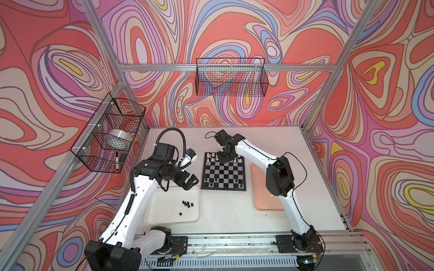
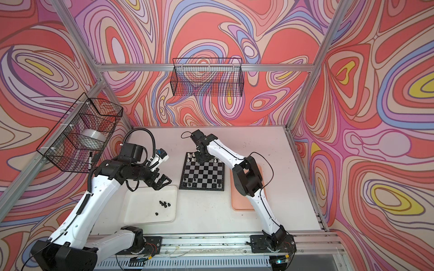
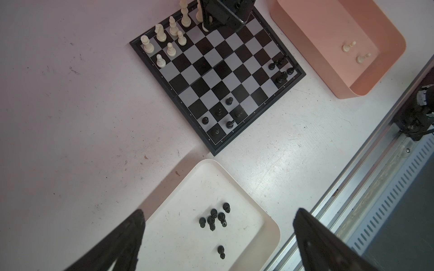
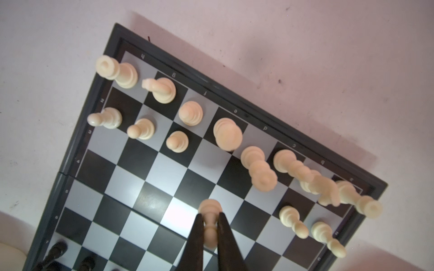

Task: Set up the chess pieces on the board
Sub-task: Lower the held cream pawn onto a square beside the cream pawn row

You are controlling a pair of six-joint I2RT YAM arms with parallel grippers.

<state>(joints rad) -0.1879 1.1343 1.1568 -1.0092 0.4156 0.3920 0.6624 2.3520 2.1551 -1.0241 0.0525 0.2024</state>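
**Grippers.** Your right gripper (image 4: 209,214) is closed on a cream pawn (image 4: 210,223). It is clamped by the stem, base pointing down at the board (image 4: 145,178), beside the cream rows. I cannot tell whether the base touches a square. Your left gripper (image 1: 192,183) is spread wide and holds nothing. It hangs over the far edge of the white tray (image 3: 187,187), just beside the board's near left corner.

**Pieces.** Cream pieces (image 3: 160,32) stand in 2 rows along the board's far edge. Black pieces (image 3: 218,111) stand in 2 groups at its near corners. 6 more black pieces sit in the white tray, 5 clustered and 1 apart. 2 cream pieces sit in the pink tray (image 3: 328,35), right of the board.

**Writing.** The board's border carries small white coordinates. You can read "h", "g" and "f" by the black corner in the left wrist view. "2", "3" and "4" show beside the cream corner in the right wrist view.
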